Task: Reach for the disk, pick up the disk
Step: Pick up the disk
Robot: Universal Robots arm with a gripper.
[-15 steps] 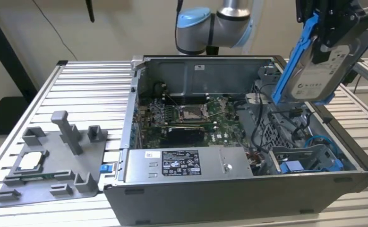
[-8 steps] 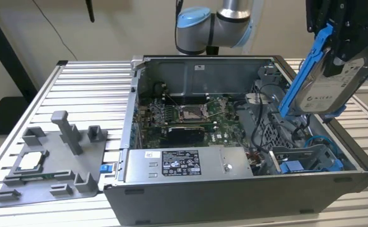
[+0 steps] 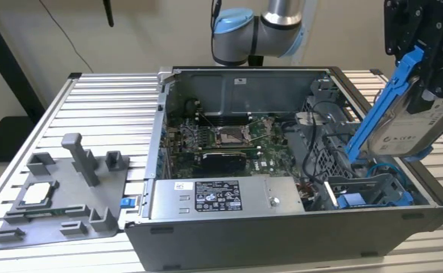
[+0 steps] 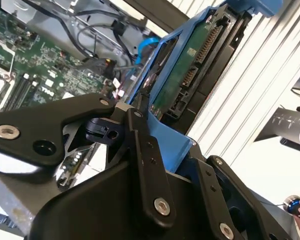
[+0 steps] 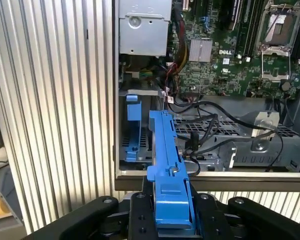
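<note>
The disk (image 3: 412,126), a silver-grey hard drive with a white label in a bright blue bracket, hangs tilted in the air above the open case's drive bay at the exterior view's right. My gripper (image 3: 432,91) comes down from above and is shut on its upper end. In the second wrist view the disk's (image 4: 190,65) green circuit-board side runs away from the black fingers (image 4: 145,150). Edge-on in the first wrist view, the disk's blue bracket (image 5: 166,160) is clamped between the black finger links (image 5: 135,212).
The open computer case (image 3: 282,239) lies on a slatted aluminium table (image 3: 107,108), with the motherboard (image 3: 229,139), a power supply (image 3: 221,196) and loose cables inside. A blue caddy (image 3: 357,199) sits in the bay below the disk. A grey fixture (image 3: 62,193) holding a CPU chip stands at the exterior view's left.
</note>
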